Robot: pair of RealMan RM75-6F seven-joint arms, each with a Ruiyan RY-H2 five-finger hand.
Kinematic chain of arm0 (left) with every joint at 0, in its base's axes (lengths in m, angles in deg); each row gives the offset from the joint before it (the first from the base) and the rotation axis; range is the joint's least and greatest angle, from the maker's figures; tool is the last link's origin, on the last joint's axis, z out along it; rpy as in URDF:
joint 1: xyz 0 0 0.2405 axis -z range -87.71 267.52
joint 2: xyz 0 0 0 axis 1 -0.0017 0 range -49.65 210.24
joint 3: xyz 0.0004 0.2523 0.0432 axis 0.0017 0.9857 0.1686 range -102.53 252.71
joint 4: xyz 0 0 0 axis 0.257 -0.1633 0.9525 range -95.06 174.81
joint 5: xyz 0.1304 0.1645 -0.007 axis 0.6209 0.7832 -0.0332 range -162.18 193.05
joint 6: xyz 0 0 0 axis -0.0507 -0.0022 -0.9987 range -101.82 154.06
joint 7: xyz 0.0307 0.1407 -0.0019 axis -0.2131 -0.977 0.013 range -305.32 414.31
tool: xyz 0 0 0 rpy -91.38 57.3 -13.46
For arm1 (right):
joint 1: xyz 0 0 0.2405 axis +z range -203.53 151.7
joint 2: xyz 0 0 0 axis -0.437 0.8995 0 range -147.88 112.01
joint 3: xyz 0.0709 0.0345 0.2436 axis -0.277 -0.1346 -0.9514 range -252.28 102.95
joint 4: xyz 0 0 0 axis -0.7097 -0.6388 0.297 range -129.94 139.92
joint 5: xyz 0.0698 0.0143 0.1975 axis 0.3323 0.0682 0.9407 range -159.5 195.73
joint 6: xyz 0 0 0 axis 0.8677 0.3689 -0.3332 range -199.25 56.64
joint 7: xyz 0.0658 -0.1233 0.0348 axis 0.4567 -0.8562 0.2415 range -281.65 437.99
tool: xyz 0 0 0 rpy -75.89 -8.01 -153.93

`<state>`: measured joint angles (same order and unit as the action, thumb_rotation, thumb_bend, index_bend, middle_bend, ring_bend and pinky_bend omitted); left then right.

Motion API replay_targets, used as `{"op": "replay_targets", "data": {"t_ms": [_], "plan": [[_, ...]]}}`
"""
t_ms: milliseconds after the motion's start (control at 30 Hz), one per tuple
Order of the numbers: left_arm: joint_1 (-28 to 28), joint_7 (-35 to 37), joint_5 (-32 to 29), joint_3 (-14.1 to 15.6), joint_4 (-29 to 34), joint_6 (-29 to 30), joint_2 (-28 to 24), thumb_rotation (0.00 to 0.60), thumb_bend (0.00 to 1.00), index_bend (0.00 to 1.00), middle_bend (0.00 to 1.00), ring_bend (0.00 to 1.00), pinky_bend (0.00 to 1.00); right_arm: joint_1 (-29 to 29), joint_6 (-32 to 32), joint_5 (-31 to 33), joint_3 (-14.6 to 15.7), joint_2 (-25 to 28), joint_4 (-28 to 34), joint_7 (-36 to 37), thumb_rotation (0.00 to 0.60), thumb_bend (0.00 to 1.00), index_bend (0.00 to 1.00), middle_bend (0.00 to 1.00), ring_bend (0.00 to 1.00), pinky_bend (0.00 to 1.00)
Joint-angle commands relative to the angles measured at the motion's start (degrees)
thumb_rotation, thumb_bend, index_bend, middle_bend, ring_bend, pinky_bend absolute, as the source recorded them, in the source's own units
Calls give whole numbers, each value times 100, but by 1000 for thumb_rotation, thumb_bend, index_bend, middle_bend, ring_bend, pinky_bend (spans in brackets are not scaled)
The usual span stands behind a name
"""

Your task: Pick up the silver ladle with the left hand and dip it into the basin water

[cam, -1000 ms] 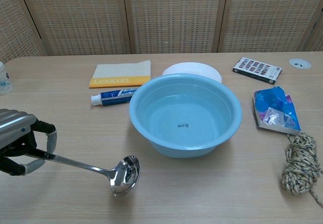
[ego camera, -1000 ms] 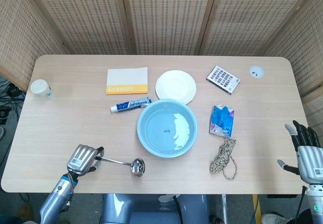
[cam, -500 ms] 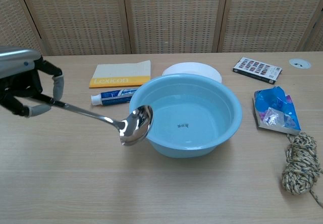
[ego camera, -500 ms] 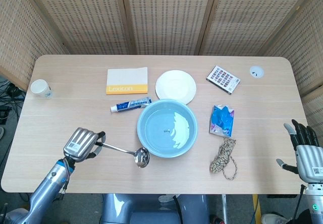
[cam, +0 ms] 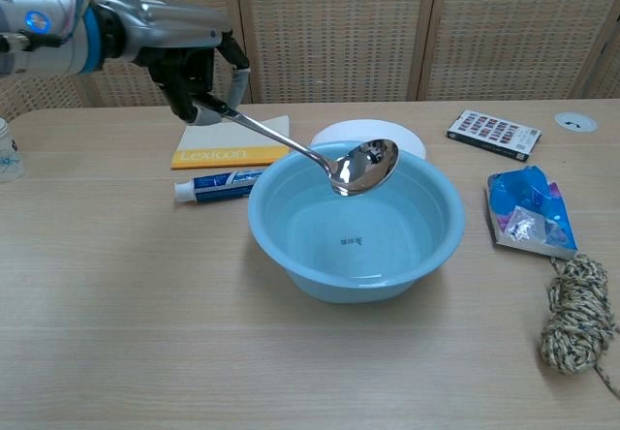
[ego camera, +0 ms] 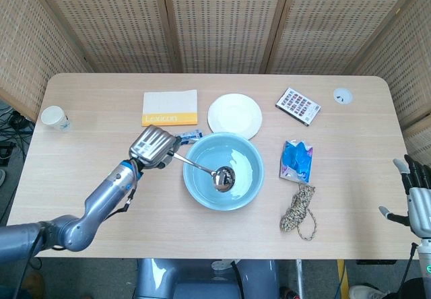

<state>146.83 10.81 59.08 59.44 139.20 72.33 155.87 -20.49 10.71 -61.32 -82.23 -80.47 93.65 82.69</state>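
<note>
Woven rattan screens behind a light wooden table (ego camera: 101, 191). Head view: one round light-blue plastic basin (ego camera: 223, 171) mid-table, water inside. One silver metal ladle (ego camera: 214, 173) held by the left hand (ego camera: 153, 147), fingers wrapped on the handle end; bowl of ladle over the basin interior, whether it touches the water cannot be told here. One white round plate (ego camera: 234, 115) just behind basin, one blue-white toothpaste tube (ego camera: 189, 136) partly hidden by the hand, one white-and-yellow booklet (ego camera: 170, 107) far left, one white paper cup (ego camera: 53, 117) at left edge. Right of basin: one blue crumpled wrapper (ego camera: 296, 160), one coil of tan rope (ego camera: 298, 210), one patterned card box (ego camera: 297, 106). Right hand (ego camera: 419, 199) off the table's right edge, fingers spread, holding nothing. Near-left table area bare.

Chest view: left hand (cam: 199, 76) grips handle, ladle (cam: 363, 166) bowl clear above the water, over basin (cam: 356, 225). Plate (cam: 368, 137) touches basin's far rim. Rope (cam: 576, 318) near right edge.
</note>
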Motion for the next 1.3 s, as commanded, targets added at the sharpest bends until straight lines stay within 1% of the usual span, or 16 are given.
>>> {"op": "replay_targets", "data": {"t_ms": [33, 167, 233, 333, 433, 567, 667, 733, 800, 900, 1200, 1300], "plan": [[654, -533, -603, 178, -755, -106, 659, 600, 590, 952, 939, 1000, 1000, -6, 20, -20, -3, 12, -27, 54, 600, 0, 0, 0, 0, 0], [1005, -805, -969, 322, -1144, -89, 955, 600, 590, 955, 939, 1000, 1000, -10, 23, -20, -1, 17, -59, 66, 600, 0, 0, 0, 0, 0], [1183, -941, -1143, 435, -1351, -99, 1083, 600, 589, 957, 939, 1000, 1000, -15, 19, 10, -7, 8, -75, 54, 600, 0, 0, 0, 0, 0], [1366, -1179, -1306, 698, -1743, -89, 1313, 600, 587, 959, 939, 1000, 1000, -15, 2, 10, -4, 5, -76, 124, 600, 0, 0, 0, 0, 0], [1496, -1275, -1561, 825, -2044, -111, 1524, 600, 588, 960, 939, 1000, 1000, -8, -23, 7, -1, 8, -89, 180, 600, 0, 0, 0, 0, 0], [1605, -1324, -1666, 877, -2242, -107, 1676, 600, 589, 964, 939, 1000, 1000, -4, -27, 3, -8, 14, -104, 225, 600, 0, 0, 0, 0, 0], [1708, -1422, -1421, 955, -2469, 45, 1858, 600, 596, 969, 939, 1000, 1000, -1, -49, 20, -14, 17, -135, 285, 600, 0, 0, 0, 0, 0], [1762, -1499, -1338, 1010, -2620, 103, 1984, 600, 617, 970, 939, 1000, 1000, 3, -67, 33, -18, 20, -153, 315, 600, 0, 0, 0, 0, 0], [1854, -1641, -1312, 1059, -2791, 133, 2121, 600, 639, 971, 939, 1000, 1000, 12, -120, 100, -32, 16, -181, 337, 600, 0, 0, 0, 0, 0], [1986, -1818, -1425, 1057, -2982, 139, 2304, 600, 649, 971, 939, 1000, 1000, 26, -177, 169, -55, 13, -212, 368, 600, 0, 0, 0, 0, 0], [2287, -2336, -1702, 1045, -3067, 286, 2461, 600, 650, 971, 939, 1000, 1000, 30, -211, 172, -59, 26, -258, 478, 600, 0, 0, 0, 0, 0], [2364, -2445, -1872, 992, -3038, 321, 2501, 600, 650, 972, 939, 1000, 1000, 29, -251, 208, -68, 42, -300, 568, 600, 0, 0, 0, 0, 0]]}}
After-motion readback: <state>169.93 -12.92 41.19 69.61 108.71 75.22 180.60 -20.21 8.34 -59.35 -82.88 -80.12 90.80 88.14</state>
